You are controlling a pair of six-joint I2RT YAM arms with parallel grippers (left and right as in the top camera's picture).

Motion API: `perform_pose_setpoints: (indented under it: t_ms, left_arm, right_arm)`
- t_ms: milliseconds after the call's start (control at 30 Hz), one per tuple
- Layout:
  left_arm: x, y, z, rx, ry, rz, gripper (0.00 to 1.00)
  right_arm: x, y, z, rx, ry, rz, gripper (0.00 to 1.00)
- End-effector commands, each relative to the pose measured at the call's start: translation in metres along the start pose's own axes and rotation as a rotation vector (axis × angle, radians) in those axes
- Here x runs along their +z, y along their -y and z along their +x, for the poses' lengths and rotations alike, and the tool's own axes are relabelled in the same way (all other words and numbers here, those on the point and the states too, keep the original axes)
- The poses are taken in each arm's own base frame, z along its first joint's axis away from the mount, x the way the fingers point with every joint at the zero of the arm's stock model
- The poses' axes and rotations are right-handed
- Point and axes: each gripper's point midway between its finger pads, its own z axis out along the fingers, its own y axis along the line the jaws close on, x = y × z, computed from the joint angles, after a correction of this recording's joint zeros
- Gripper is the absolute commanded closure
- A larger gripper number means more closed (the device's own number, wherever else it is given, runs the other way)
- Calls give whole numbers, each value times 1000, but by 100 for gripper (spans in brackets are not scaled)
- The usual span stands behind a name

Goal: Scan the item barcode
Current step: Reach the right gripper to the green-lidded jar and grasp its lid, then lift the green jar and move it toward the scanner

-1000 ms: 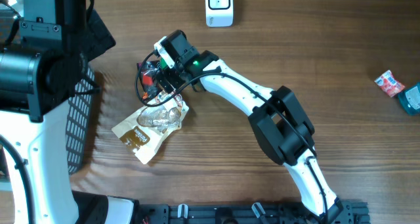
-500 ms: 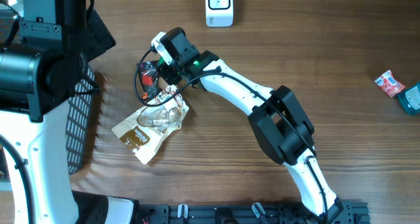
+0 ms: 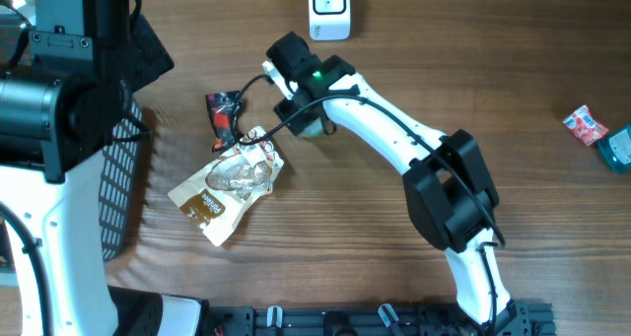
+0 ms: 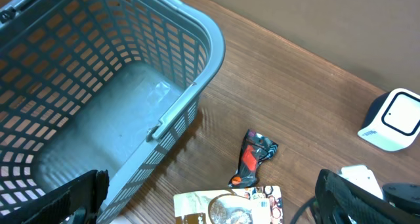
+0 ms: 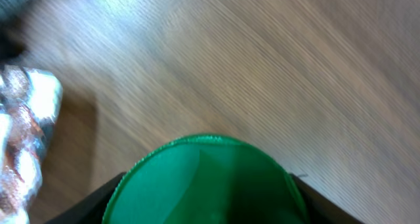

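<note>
Our left gripper (image 4: 211,204) hangs wide open and empty by the basket (image 4: 197,86), clear of the work. Right of the bag (image 3: 225,185), our right gripper (image 5: 207,201) pinches the green item (image 5: 203,165) a little short of the scanner (image 3: 329,9), we judge so it can be scanned

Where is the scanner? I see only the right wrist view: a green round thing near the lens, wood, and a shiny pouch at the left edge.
Observer: Overhead, the white scanner stands at the far table edge, beyond the right end effector and its green item.
Operator: What lies near the shiny pouch?
Observer: A small dark packet with a red patch lies flat on the wood, close to the shiny pouch, on its scanner side.
Operator: And the left arm?
Observer: The left end effector is open and holds nothing; a grey basket is below it.
</note>
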Motion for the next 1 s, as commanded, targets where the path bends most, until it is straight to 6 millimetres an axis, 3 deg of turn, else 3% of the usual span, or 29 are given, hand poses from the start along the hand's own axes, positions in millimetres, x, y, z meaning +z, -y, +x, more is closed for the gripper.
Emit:
perform_pose_setpoints:
  t_ms: [0, 100, 267, 300, 400, 433, 500, 600, 733, 800, 867, 967]
  left_arm:
    - [-3, -2, -2, -19, 12, 3, 0]
    - [-3, -2, -2, -19, 12, 3, 0]
    - [-3, -2, -2, -19, 12, 3, 0]
    - [-3, -2, -2, -19, 12, 3, 0]
    - [-3, -2, -2, -19, 12, 3, 0]
    - [-3, -2, -2, -19, 12, 3, 0]
    - [-3, -2, -2, -20, 12, 3, 0]
    - [-3, -2, -2, -19, 12, 3, 0]
    - [-3, -2, -2, -20, 12, 3, 0]
    - [-3, -2, -2, -19, 12, 3, 0]
    - [-3, -2, -2, -20, 12, 3, 0]
    - [-3, -2, -2, -19, 12, 3, 0]
  right_arm:
    - [-19, 24, 10, 50, -30, 60, 42]
    - [-20, 31, 35, 95, -126, 38, 42]
    - [-23, 18, 56, -131, -192, -129, 36]
    - [-24, 19, 58, -127, -197, -137, 23]
    - [-23, 21, 57, -144, -189, -135, 3]
    - [-23, 20, 56, -144, -188, -135, 0]
    - [-25, 21, 54, -144, -177, -132, 0]
    - [-45, 25, 31, -126, -100, -109, 0]
    - [-107, 38, -2, 247, -4, -59, 0]
    - [-129, 39, -4, 624, 1, -64, 0]
    - [-129, 39, 9, 896, -55, -38, 0]
    - [-114, 41, 34, 1295, -134, 70, 0]
